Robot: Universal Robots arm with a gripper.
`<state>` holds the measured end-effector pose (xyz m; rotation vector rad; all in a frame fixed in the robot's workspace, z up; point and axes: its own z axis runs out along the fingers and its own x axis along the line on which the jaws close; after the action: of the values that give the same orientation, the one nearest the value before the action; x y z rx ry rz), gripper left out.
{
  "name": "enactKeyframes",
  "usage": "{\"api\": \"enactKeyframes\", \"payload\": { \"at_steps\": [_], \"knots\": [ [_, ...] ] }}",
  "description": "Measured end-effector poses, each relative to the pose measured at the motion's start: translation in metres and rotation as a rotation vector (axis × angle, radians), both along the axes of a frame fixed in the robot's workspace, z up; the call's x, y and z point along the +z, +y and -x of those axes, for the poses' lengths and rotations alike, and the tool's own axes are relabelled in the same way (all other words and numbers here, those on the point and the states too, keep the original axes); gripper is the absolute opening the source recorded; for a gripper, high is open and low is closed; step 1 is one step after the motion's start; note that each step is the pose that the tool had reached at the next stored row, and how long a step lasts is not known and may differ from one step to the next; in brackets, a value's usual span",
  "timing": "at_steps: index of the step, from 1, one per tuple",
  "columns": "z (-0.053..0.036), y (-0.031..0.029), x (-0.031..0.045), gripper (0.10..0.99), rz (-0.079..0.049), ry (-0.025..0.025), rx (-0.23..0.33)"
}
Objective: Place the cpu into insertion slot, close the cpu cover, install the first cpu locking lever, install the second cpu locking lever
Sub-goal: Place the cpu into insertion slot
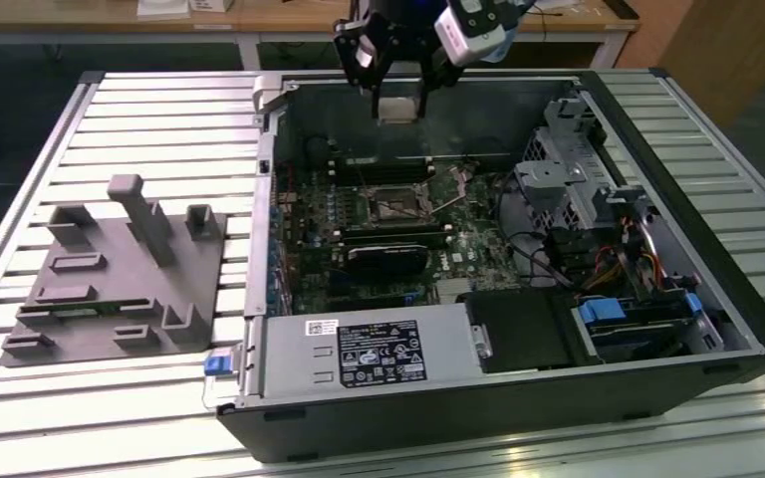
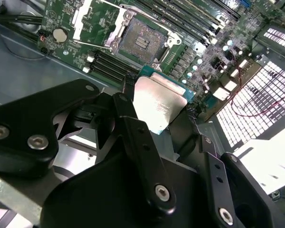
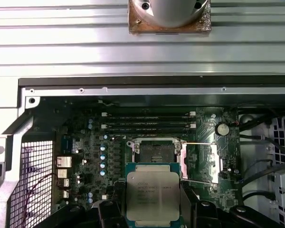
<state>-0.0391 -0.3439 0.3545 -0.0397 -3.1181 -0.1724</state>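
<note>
Care suits the small, flat, square cpu with its silvery-grey metal top [image 3: 153,194]: it looks light, stiff and easy to hurt underneath, so its 2 side edges are best to grip. The black metal claw [image 2: 156,107] is pinched on those edges, holding it in the air above the open, dark square socket [image 3: 154,153].

I count one gripper [image 1: 398,100], one cpu [image 3: 153,192], one insertion slot [image 3: 155,153], one open computer case [image 1: 489,408], one silvery-grey power-supply box [image 1: 370,351], one round coin battery [image 3: 222,128], and one grey fixture block [image 1: 117,269] on one slatted table [image 1: 156,110].
</note>
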Motion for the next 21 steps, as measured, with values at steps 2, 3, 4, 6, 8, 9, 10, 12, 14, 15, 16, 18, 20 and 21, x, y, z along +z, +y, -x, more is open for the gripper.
{"api": "enactKeyframes", "payload": {
  "at_steps": [2, 3, 4, 6, 8, 9, 10, 12, 14, 15, 16, 18, 20, 21],
  "knots": [
    [0.0001, 0.0, -0.0012, 0.541, 0.0, 0.0, 0.0],
    [0.0001, 0.0, -0.0018, 0.541, 0.0, 0.0, 0.0],
    [0.0, 0.0, -0.0025, 0.541, 0.0, -0.0001, 0.0],
    [0.0, 0.0, -0.004, 0.541, 0.0, 0.0, 0.0],
    [0.0, 0.0, -0.0053, 0.541, 0.0, 0.0, 0.0],
    [0.0, 0.0, -0.006, 0.541, 0.0, 0.0, 0.0],
    [0.0, 0.0, -0.0066, 0.541, 0.0, 0.0, 0.0],
    [0.0, 0.0, -0.0078, 0.541, 0.001, 0.0, 0.0],
    [0.0, 0.0, -0.009, 0.541, 0.001, 0.0, 0.0],
    [0.0, 0.0, -0.0096, 0.541, 0.001, 0.0, 0.0],
    [0.0, 0.0, -0.0102, 0.541, 0.001, 0.0, 0.0],
    [0.0, 0.0, -0.0114, 0.541, 0.001, 0.0, 0.0],
    [0.0, 0.0, -0.0127, 0.541, 0.002, 0.0, 0.0],
    [0.0, 0.0, -0.0133, 0.541, 0.002, 0.0, 0.0]
  ]
}}
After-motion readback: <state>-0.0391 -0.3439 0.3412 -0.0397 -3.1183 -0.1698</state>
